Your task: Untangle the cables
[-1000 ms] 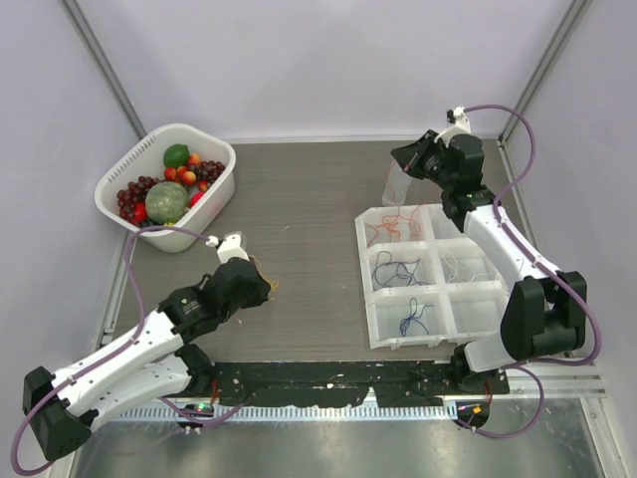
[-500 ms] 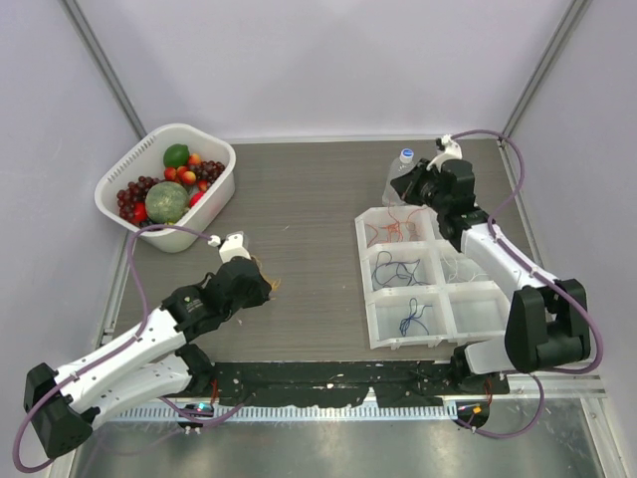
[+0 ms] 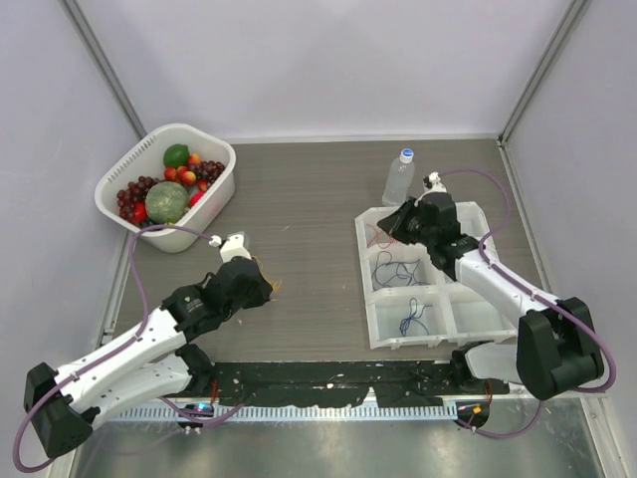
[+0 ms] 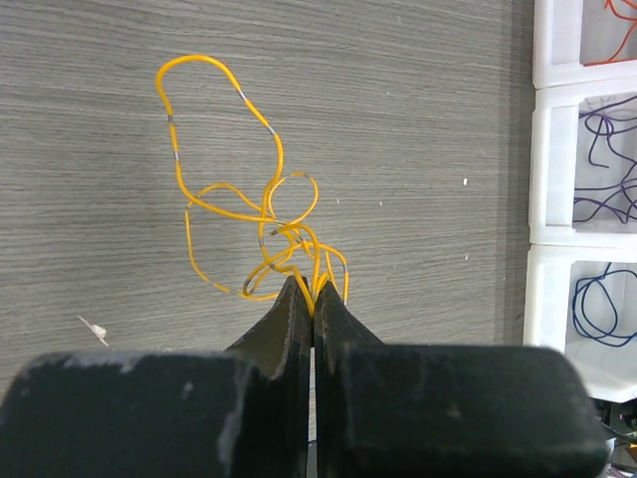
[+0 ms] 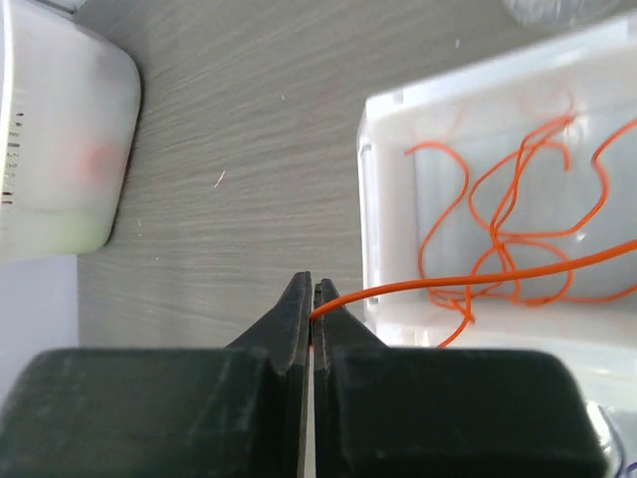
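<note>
1. Left side: reaches from the near-left corner diagonally toward mid-table, left gripper (image 3: 268, 288) low over the bare table (image 3: 299, 219).
2. Pinches fully closed on the yellow cable (image 4: 261, 234) at the near end of its tangle, loops lying on the wood beyond the fingertips.
3. Right side: bends from the near-right base over the white tray (image 3: 370, 299), right gripper (image 3: 395, 223) above its far-left compartment, near the bottle (image 3: 398, 179).
4. Clamps closed on one orange cable (image 5: 478, 278), stretched from the tips across the rim into that compartment among other orange loops (image 5: 518, 214).
5. Also in the tray: dark blue cables (image 3: 398, 267) mid-left, a blue cable (image 3: 413, 317) near-left.
</note>
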Robot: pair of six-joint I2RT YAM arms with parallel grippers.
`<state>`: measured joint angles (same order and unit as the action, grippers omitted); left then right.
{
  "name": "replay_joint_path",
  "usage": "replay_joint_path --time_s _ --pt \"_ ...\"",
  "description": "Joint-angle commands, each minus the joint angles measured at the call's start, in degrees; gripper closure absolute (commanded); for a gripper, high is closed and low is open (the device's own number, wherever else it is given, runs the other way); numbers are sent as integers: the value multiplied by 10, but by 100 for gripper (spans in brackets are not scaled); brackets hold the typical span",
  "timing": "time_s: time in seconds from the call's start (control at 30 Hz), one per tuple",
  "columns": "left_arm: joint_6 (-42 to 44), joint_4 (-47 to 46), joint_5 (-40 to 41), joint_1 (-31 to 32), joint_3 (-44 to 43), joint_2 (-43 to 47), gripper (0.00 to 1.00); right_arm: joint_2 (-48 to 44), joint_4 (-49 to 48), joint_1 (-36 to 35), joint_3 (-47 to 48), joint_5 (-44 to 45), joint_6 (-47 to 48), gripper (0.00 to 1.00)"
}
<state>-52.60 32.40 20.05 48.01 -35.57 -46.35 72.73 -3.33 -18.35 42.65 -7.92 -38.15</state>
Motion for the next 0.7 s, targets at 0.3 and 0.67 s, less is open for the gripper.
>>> replay_joint_path --time_s 0.3,0.67 --pt "-18 -5 -2 2 4 37 100 -7 -179 -38 -59 -110 -394 99" --pt "-9 -2 -9 2 -1 39 100 31 -250 14 -97 -72 -596 99"
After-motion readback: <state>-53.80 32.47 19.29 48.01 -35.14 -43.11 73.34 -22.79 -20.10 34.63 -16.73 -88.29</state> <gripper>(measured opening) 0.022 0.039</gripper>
